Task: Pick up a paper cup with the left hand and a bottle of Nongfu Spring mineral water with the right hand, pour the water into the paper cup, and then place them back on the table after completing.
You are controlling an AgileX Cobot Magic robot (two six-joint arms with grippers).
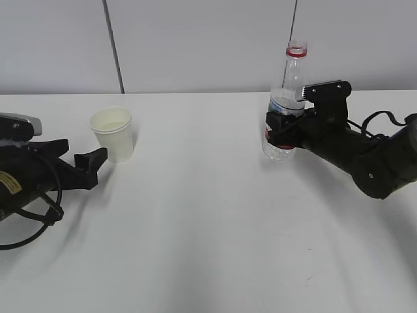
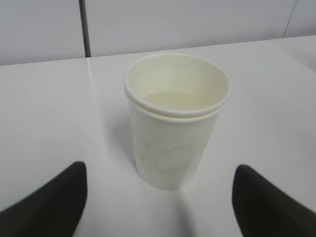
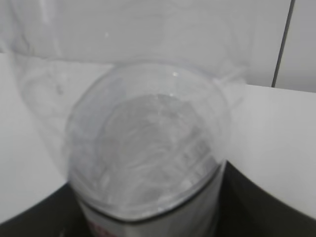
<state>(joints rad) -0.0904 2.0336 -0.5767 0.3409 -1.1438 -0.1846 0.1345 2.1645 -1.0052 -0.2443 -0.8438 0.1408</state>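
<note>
Exterior view, slanted down over the white table [image 1: 195, 248]: paper cup [image 1: 113, 134] standing upright at left, clear plastic water bottle [image 1: 287, 104] standing upright at right, well apart from each other. Left hand [image 1: 98, 163], black with a yellow sticker on its body, lying low on the tabletop just in front of the cup, jaws released and holding nothing. Right hand [image 1: 281, 130], black and stickerless, reaching in from the right edge and clasped around the bottle's lower half at the label band. Bottle uncapped, red ring at the neck, base down on or just above the table; cannot tell which. Plain pale wall panels behind.

Left wrist view: cup [image 2: 175, 123] centred and upright on the table [image 2: 44, 108], what looks like two cups nested, a double rim showing. Pale liquid surface visible inside, partly filling it. Two dark fingertips [image 2: 49, 205] spread wide at the lower corners, one on each side and nearer the camera, both clear of the cup wall.

Right wrist view: bottle [image 3: 148, 148] filling the frame, blurred at close range, transparent ribbed wall with the water [image 3: 148, 143] level seen through it. Dark fingers [image 3: 261, 202] pressed against its sides at the lower corners, a strip of red label just showing at the bottom edge. White tabletop [image 3: 276, 138] and wall panels behind.
</note>
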